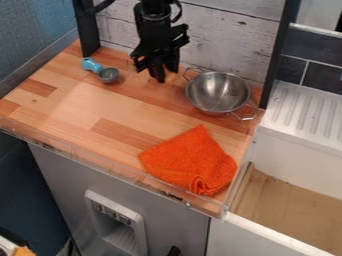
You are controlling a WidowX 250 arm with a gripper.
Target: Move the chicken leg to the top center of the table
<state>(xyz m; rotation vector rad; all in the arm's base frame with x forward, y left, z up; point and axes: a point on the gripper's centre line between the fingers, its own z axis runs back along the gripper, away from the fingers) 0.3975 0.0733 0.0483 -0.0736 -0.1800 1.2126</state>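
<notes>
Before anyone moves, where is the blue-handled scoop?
In the camera view, the scoop lies at the upper left of the wooden tabletop, just below the black post and left of the gripper.

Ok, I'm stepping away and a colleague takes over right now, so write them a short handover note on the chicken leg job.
Hand: low at the table's top center; can't tell if it grips.
Chicken leg: probably the tan piece at the hand, mostly hidden.
Done: it appears roughly at the target.
Left: check it rests there, release if held, back off.
</notes>
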